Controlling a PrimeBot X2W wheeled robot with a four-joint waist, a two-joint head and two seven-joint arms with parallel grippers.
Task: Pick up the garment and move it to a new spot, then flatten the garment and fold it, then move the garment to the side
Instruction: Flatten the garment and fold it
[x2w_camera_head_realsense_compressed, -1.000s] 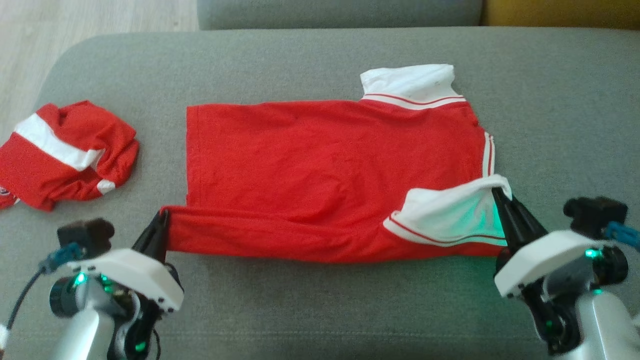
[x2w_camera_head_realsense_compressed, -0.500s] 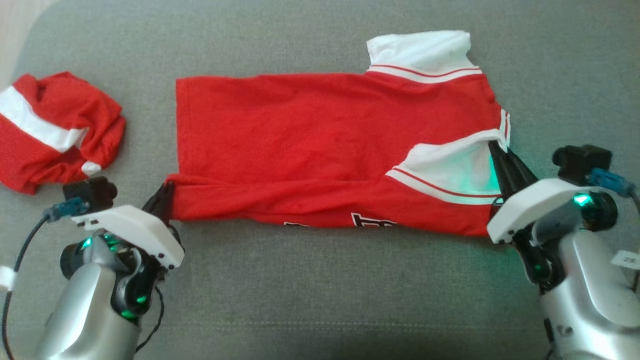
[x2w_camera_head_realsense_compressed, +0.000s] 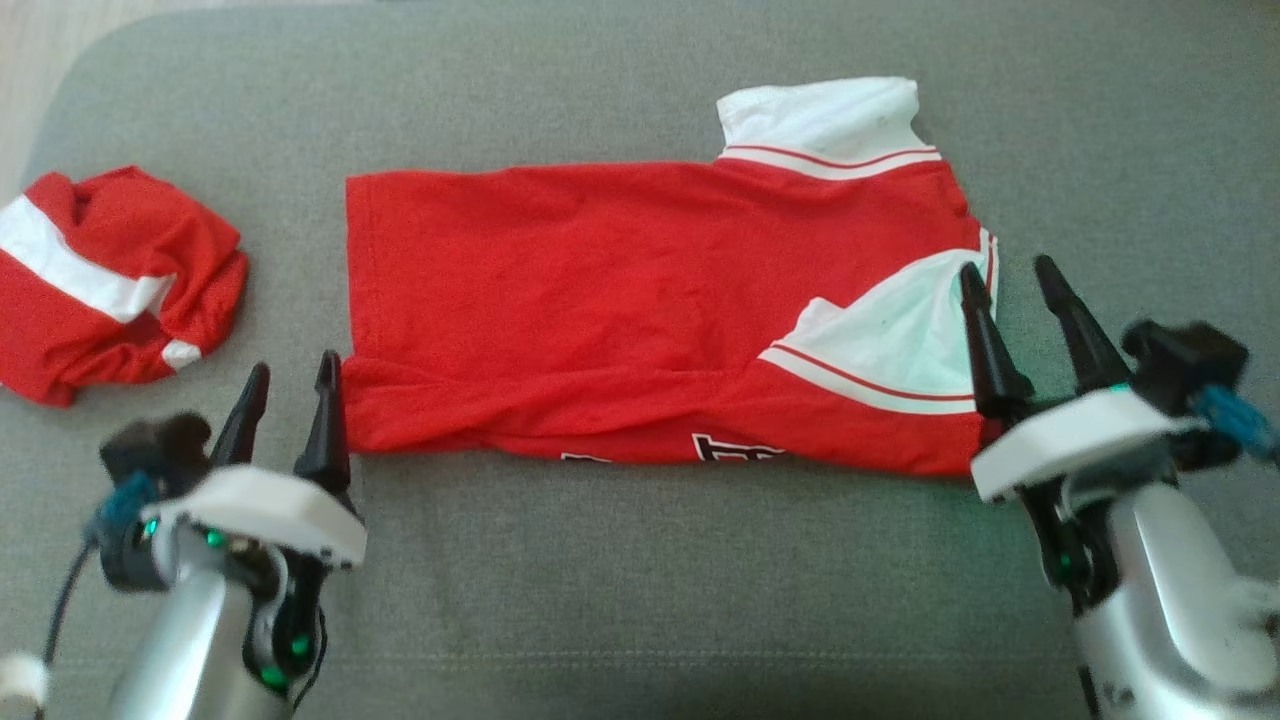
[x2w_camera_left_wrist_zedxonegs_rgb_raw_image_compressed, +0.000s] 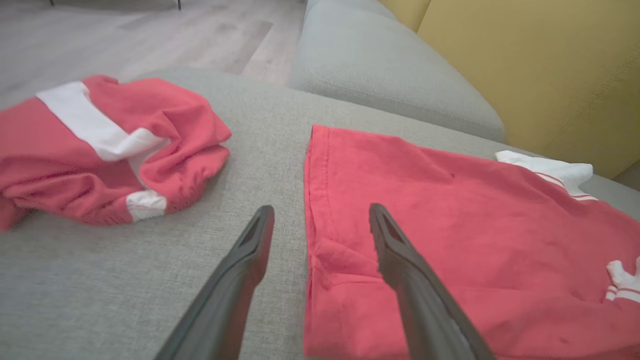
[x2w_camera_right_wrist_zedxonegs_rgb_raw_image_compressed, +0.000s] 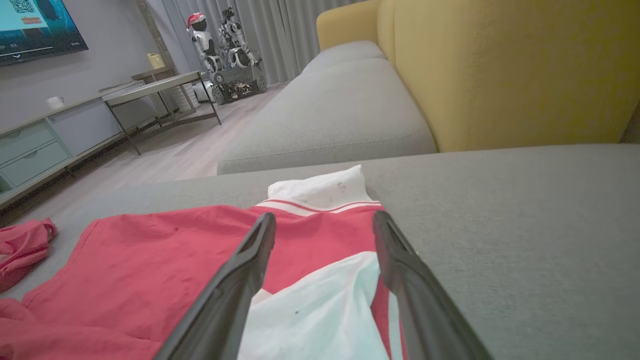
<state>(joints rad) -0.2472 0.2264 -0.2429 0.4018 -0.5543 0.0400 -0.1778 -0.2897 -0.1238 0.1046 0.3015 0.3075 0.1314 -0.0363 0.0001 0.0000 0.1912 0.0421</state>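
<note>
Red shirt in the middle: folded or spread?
Partly folded: the red shirt has its near edge and one white sleeve turned over onto it.

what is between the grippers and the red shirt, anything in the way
Nothing visible. The left gripper stands open at the hem corner of the shirt, the right gripper open over its white sleeve. The crumpled red garment lies apart, off to the left.

The work surface is a grey fabric seat cushion (x2w_camera_head_realsense_compressed: 640, 620). Behind it stand a second grey cushion (x2w_camera_right_wrist_zedxonegs_rgb_raw_image_compressed: 340, 110) and a yellow backrest (x2w_camera_right_wrist_zedxonegs_rgb_raw_image_compressed: 500, 75). The floor (x2w_camera_right_wrist_zedxonegs_rgb_raw_image_compressed: 190, 155) is pale wood. Along the grey wall (x2w_camera_right_wrist_zedxonegs_rgb_raw_image_compressed: 110, 35): a screen (x2w_camera_right_wrist_zedxonegs_rgb_raw_image_compressed: 35, 25), a low drawer cabinet (x2w_camera_right_wrist_zedxonegs_rgb_raw_image_compressed: 35, 145), a metal-legged table (x2w_camera_right_wrist_zedxonegs_rgb_raw_image_compressed: 155, 87). Grey curtains (x2w_camera_right_wrist_zedxonegs_rgb_raw_image_compressed: 295, 30) hang at the far end.
</note>
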